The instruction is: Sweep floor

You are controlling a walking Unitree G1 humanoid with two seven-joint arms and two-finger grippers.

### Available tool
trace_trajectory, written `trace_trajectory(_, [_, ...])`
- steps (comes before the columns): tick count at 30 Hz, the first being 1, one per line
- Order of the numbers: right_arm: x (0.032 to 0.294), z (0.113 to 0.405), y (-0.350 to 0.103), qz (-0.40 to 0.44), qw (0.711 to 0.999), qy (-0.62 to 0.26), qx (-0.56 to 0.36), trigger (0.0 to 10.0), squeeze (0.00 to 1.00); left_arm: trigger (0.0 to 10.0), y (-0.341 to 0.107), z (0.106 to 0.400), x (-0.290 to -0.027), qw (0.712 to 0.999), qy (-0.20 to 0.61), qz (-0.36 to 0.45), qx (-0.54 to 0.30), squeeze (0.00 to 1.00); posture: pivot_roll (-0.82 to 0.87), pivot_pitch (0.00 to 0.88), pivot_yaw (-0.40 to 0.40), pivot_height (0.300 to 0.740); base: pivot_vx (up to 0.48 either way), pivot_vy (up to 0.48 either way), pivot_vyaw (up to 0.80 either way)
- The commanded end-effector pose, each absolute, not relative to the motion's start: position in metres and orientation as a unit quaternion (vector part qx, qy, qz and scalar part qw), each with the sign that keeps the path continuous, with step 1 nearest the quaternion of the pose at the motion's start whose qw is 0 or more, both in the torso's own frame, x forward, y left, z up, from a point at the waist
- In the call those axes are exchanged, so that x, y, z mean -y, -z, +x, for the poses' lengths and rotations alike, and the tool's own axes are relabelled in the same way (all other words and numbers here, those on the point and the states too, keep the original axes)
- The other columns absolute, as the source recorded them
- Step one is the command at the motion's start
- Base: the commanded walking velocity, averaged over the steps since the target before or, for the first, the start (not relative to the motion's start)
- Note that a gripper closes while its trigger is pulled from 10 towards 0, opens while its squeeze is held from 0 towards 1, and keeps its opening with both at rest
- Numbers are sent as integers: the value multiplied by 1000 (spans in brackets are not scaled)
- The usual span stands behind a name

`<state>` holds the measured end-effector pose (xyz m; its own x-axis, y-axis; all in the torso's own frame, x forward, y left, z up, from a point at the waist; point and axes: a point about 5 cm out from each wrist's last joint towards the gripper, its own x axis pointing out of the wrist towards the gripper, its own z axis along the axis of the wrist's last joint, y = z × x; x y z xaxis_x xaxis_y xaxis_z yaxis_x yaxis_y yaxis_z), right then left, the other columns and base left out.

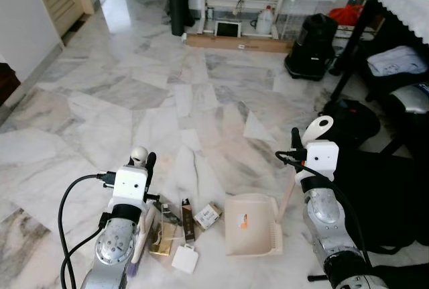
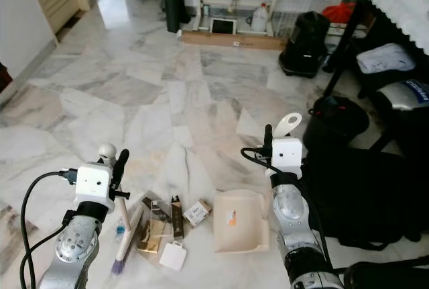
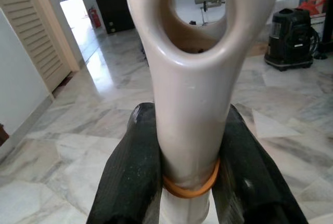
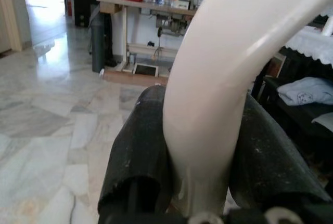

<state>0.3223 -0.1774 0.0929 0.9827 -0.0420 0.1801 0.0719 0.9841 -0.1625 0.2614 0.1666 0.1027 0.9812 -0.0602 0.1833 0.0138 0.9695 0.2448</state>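
Nearest the robot, the left pincer (image 3: 184, 182) is closed around the cream handle of a hand brush (image 1: 141, 239), its fingers (image 3: 132, 177) pressed to either side just above an orange rubber band (image 3: 190, 185). The brush's long axis runs from 6 to 12 o'clock, bristles low toward 6. Just beside it at 3 o'clock lies the litter (image 1: 182, 225): small boxes and wrappers, loosely gathered. Farther toward 3 o'clock the dustpan (image 1: 251, 225) rests on the marble floor (image 1: 134, 101), mouth facing 9 o'clock, toward the litter. The right pincer (image 4: 203, 146) is clamped on the dustpan handle (image 1: 320, 128), which rises toward 12 o'clock. Judged progress: litter collected near the pan, none inside; sweeping in remains.
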Motion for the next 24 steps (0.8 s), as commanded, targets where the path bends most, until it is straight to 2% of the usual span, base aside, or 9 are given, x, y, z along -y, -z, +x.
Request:
trace_trajectory(1, [176,322,-90,-86,993,28,78,10000,0,10000,-113,262,-167,986,24,119,117,0,137,114,-43,740,0,0,0])
trace_trajectory(14, [184,312,-62,-74,996,48,2,10000,0,10000,-111,264,-163,992,50,71,95,0,136,123,-39,740,0,0,0])
trace_trajectory(24, [178,308,-48,-53,997,41,-31,10000,0,10000,-106,266,-164,995,62,40,70,0,136,129,-34,740,0,0,0])
